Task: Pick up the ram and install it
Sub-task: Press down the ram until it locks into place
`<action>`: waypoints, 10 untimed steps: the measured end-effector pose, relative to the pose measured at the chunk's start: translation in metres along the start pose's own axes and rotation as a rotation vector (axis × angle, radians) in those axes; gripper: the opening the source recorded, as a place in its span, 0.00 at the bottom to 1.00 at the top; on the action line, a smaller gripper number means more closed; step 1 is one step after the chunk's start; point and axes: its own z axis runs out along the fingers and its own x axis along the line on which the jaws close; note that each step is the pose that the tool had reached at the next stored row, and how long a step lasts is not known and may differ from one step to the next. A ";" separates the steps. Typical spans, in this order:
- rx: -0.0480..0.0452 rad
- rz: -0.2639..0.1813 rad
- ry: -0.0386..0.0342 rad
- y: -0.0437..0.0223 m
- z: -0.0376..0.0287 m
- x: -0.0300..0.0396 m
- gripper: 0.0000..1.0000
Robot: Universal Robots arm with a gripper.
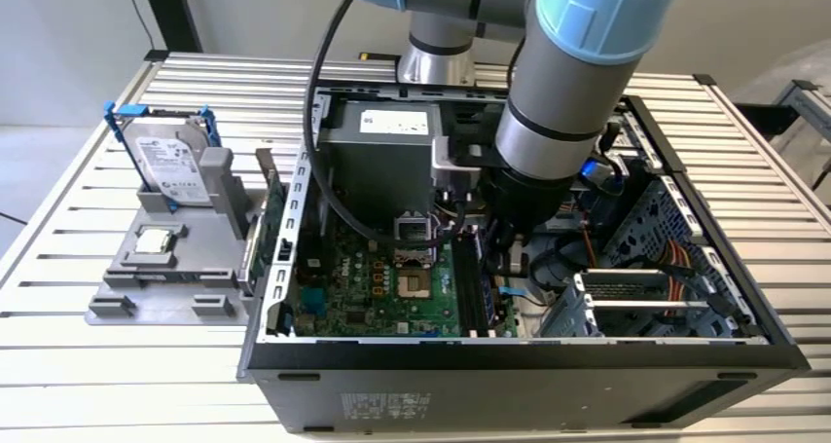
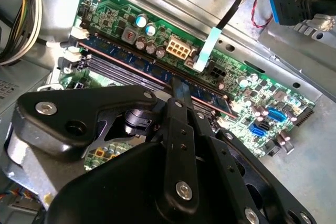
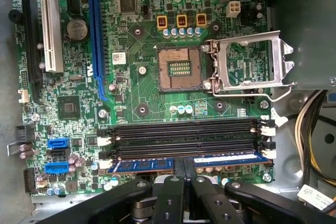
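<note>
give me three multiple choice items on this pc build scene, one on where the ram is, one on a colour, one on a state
1. Where is the ram?
A. in the grey holder outside the case
B. at a memory slot on the motherboard, the gripper at its middle
C. lying on the power supply

2. What colour is the frame around the hard drive?
A. blue
B. red
C. yellow

3. What state is the processor socket in?
A. covered by a cooler
B. open, no chip in it
C. chip in, clamp shut

Answers:
1 B, the first wrist view shows the stick along the slot nearest the gripper.
2 A, blue edges show in the exterior view.
3 B, its clamp is swung aside over a bare socket.
</note>
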 end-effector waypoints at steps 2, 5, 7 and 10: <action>0.0000 0.000 0.0000 -0.0001 0.0022 0.0000 0.00; 0.0000 0.000 0.0001 -0.0001 0.0049 0.0000 0.00; -0.0002 0.000 0.0007 -0.0002 0.0063 0.0000 0.00; -0.0001 0.000 0.0007 -0.0002 0.0067 0.0001 0.00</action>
